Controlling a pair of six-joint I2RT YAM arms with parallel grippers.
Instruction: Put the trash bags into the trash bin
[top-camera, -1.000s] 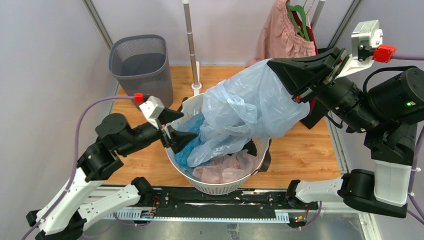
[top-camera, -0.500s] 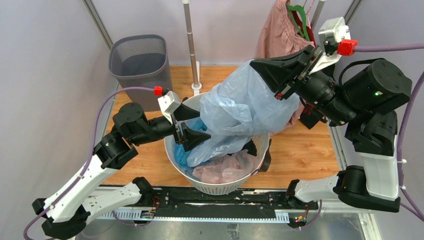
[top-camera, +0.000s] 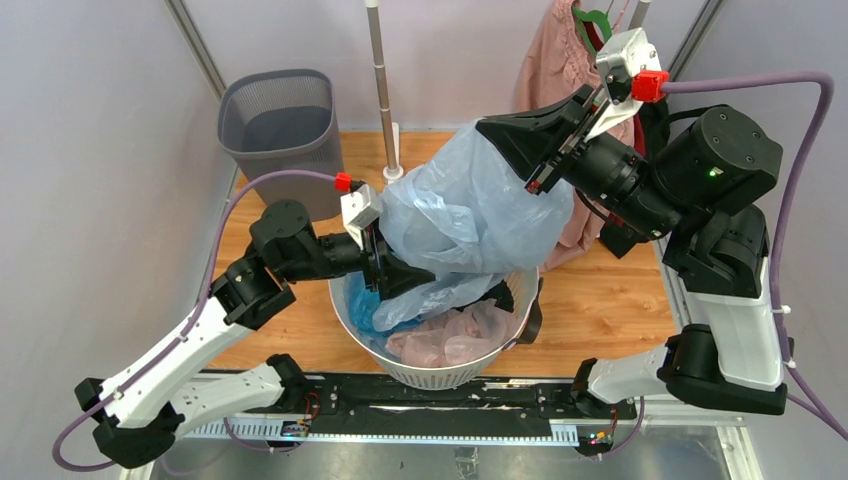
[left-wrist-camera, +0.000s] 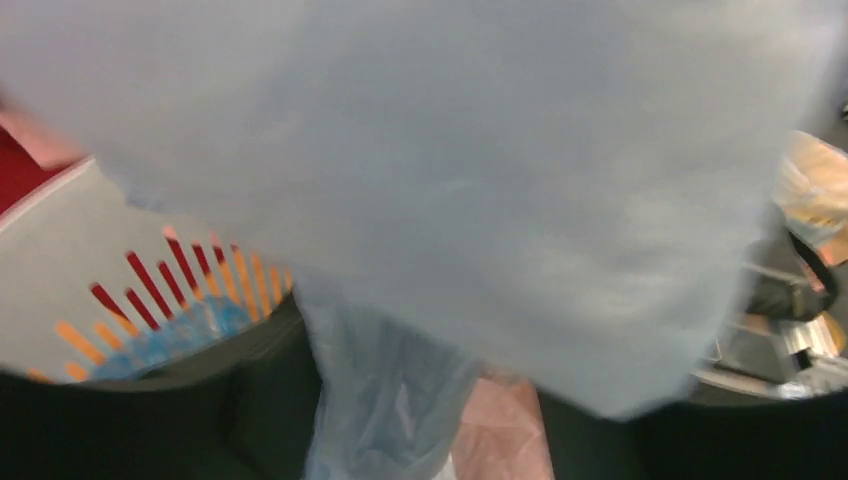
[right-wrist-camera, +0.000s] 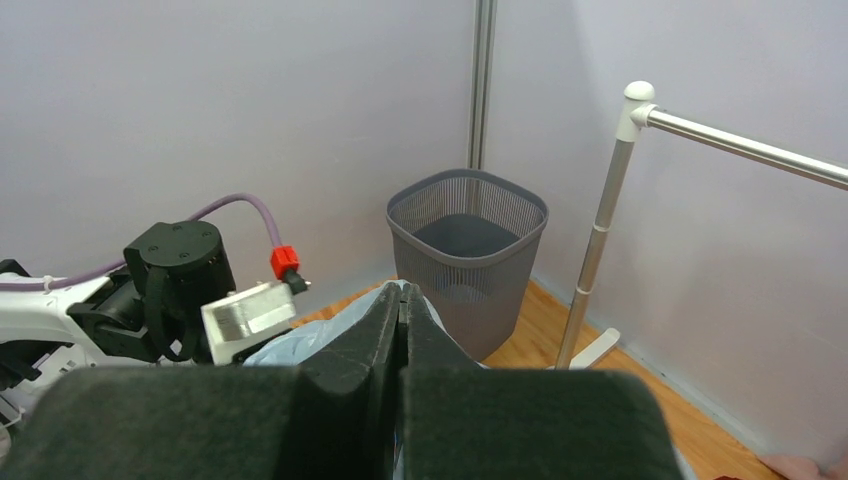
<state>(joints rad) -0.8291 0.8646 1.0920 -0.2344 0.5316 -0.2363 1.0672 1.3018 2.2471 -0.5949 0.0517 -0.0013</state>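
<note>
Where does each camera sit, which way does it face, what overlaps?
Top external: above and behind the arms, looking down at the round white slotted basket and pale blue plastic bag; both arms show.
Left wrist: on the left arm, close against that bag; its dark fingers edge the bottom.
Right wrist: faces the dark grey mesh bin past its shut right gripper; left arm shows.
Shared: top and right wrist both show bin and bag.

Black-and-white arms (top-camera: 190, 345) (purple cables (top-camera: 745, 79), red connectors (top-camera: 648, 85))
</note>
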